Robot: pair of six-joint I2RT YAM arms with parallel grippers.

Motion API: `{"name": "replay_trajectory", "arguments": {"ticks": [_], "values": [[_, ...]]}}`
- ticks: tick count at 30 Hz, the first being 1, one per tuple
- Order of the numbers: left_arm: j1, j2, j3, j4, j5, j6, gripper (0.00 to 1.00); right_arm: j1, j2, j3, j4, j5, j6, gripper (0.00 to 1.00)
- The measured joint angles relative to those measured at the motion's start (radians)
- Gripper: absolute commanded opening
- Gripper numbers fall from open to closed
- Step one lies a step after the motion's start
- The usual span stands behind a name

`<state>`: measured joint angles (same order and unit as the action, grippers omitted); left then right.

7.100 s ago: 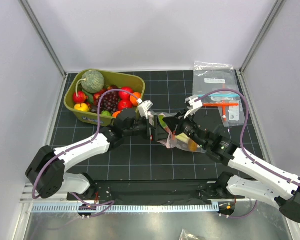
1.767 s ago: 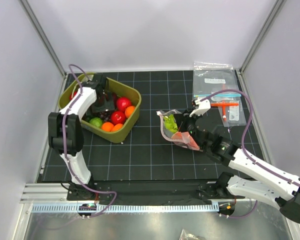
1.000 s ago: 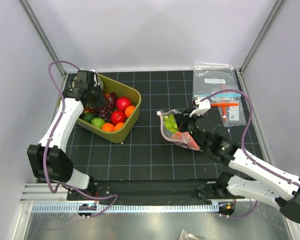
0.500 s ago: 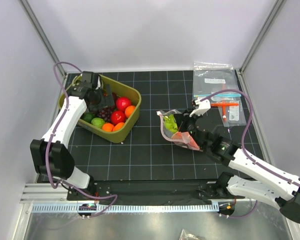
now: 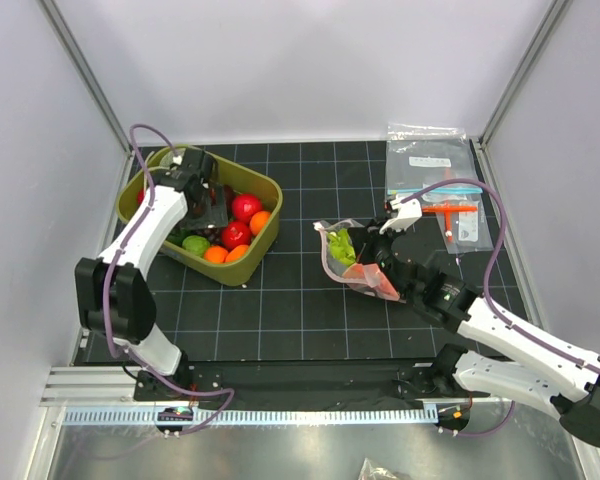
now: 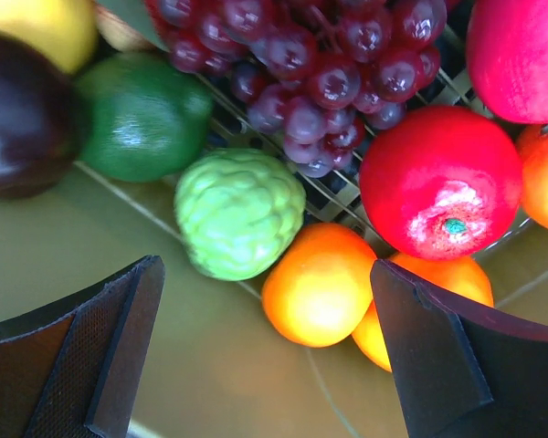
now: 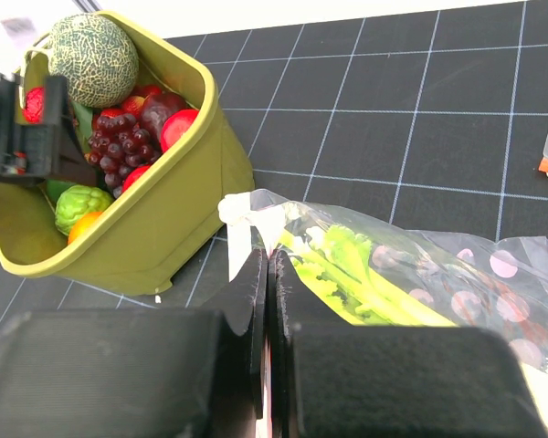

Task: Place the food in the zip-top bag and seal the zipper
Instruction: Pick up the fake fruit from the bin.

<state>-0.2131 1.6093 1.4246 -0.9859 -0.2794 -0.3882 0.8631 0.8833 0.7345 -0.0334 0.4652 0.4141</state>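
Note:
The clear zip-top bag (image 5: pixel 355 262) sits mid-table with a green leafy stalk (image 7: pixel 365 278) and red pieces inside. My right gripper (image 7: pixel 267 274) is shut on the bag's mouth edge; it shows in the top view (image 5: pixel 372 262) too. My left gripper (image 5: pixel 208 208) is open inside the olive-green bin (image 5: pixel 245 262), low over the food. In the left wrist view its gripper (image 6: pixel 265 351) has its jaws spread wide, an orange (image 6: pixel 318 285) lying between them. A bumpy green fruit (image 6: pixel 237 212), purple grapes (image 6: pixel 320 64) and a red tomato (image 6: pixel 440 181) lie close by.
Flat clear bags with blue and orange strips (image 5: pixel 435 185) lie at the back right. A netted melon (image 7: pixel 93 59) sits at the bin's far end. Grey walls enclose the table on three sides.
My left arm left the bag, swung to the bin and has lowered its open gripper among the fruit. My right gripper has held the bag still.

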Motion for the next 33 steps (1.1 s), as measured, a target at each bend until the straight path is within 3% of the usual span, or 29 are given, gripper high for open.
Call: {"name": "replay_trajectory", "arguments": {"ticks": [6, 12, 20, 28, 33], "values": [[-0.002, 0.026, 0.01, -0.011, 0.08, 0.003, 1.0, 0.0, 0.0, 0.0, 0.0, -0.005, 0.008, 0.01], [-0.075, -0.081, 0.013, 0.008, 0.168, -0.001, 1.0, 0.0, 0.044, -0.004, 0.018, -0.048, 0.053, 0.01], [-0.192, -0.254, 0.004, 0.023, 0.084, -0.005, 1.0, 0.0, -0.042, -0.005, -0.021, -0.086, 0.081, 0.01], [-0.205, -0.127, -0.014, 0.071, 0.06, -0.015, 1.0, 0.0, -0.125, -0.097, 0.05, -0.098, -0.024, 0.01], [-0.198, -0.073, -0.046, 0.132, -0.041, -0.014, 1.0, 0.001, -0.051, -0.062, -0.005, -0.101, -0.095, 0.01]]}}
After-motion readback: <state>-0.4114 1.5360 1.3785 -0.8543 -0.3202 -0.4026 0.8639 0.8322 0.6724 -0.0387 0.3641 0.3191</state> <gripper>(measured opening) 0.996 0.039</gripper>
